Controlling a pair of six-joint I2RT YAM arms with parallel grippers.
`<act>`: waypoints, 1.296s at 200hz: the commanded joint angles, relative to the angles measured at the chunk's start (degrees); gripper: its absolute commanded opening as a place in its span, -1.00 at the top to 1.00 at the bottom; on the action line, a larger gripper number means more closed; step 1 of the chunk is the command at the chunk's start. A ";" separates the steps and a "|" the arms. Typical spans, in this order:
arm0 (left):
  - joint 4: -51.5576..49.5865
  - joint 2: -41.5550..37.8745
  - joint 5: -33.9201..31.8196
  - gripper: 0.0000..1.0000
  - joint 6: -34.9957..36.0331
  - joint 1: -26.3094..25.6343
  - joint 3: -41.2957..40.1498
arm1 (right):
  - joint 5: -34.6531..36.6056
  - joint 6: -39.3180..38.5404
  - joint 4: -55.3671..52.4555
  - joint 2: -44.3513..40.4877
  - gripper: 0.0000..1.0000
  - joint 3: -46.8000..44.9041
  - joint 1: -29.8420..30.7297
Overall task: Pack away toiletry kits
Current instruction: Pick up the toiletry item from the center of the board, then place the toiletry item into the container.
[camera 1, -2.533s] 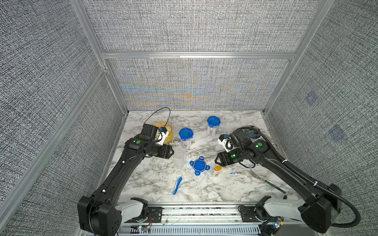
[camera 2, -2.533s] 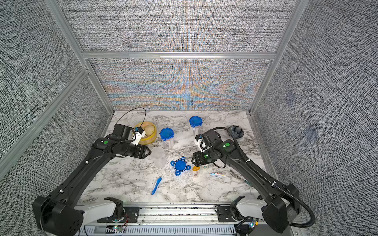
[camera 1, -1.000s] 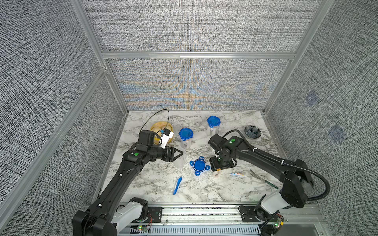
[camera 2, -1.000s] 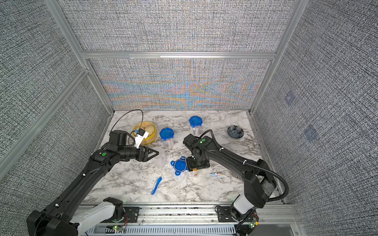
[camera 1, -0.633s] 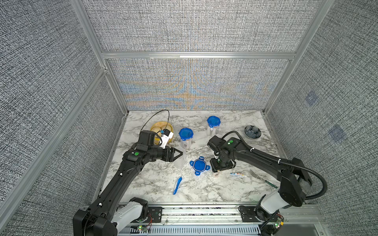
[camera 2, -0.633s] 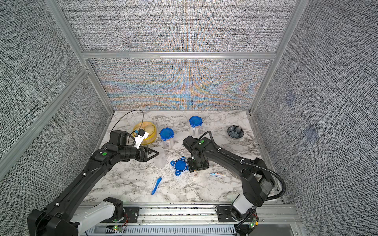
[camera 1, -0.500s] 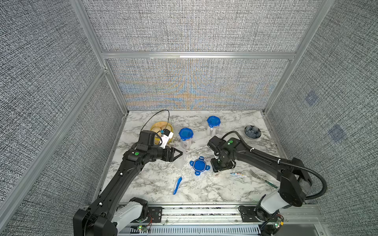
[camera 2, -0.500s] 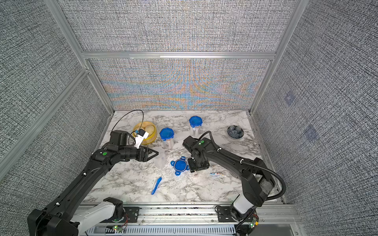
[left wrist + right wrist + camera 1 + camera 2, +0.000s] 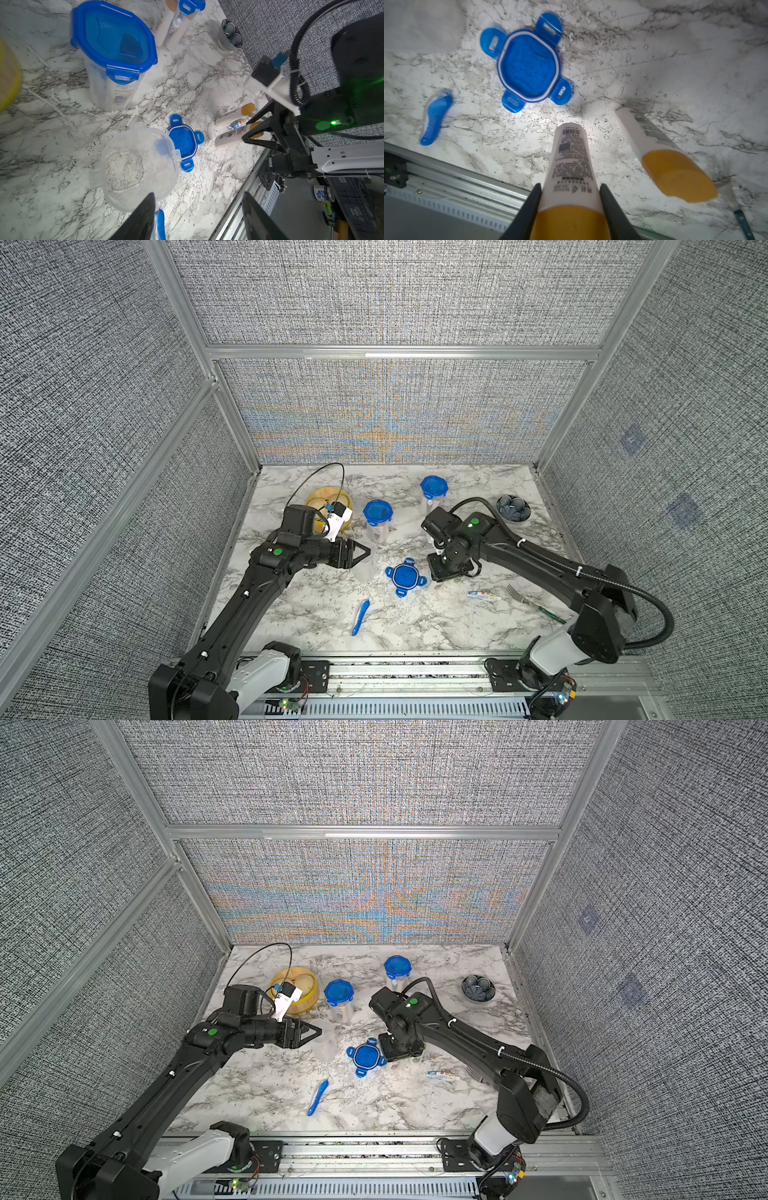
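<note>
Left of centre in a top view, the left gripper (image 9: 365, 552) is seen spread wide, nothing held, its tips just beside the open clear tub (image 9: 369, 570). Just right of the loose blue lid (image 9: 405, 576), the right gripper (image 9: 446, 571) is closed on a white bottle (image 9: 571, 149) near its orange cap (image 9: 571, 224); a second bottle (image 9: 652, 137) stands alongside.

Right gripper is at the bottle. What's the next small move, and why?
Probably lift the bottle straight up a little. In the right wrist view the right gripper clamps both its sides near the orange cap, so it looks gripped. The tub stands open beside its lid, ready to take it.
</note>
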 commanded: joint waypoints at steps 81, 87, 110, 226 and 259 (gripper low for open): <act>-11.30 -0.53 -24.17 -0.31 3.12 1.62 4.50 | -7.32 -10.48 -10.28 16.58 0.27 41.07 5.48; -11.40 -0.92 -25.10 -0.32 3.52 1.70 4.34 | -7.81 -10.85 -10.70 18.28 0.27 43.25 5.60; -11.28 -2.13 -26.13 -0.32 3.88 1.88 3.94 | -9.07 -11.63 -11.83 23.55 0.27 49.93 6.12; -9.66 -2.06 -21.12 -0.32 4.24 2.45 2.98 | -5.40 -12.80 -5.46 35.47 0.26 51.08 8.42; -9.57 -1.76 -21.40 -0.32 4.34 2.48 2.89 | -3.80 -12.80 -2.96 37.83 0.20 51.08 9.24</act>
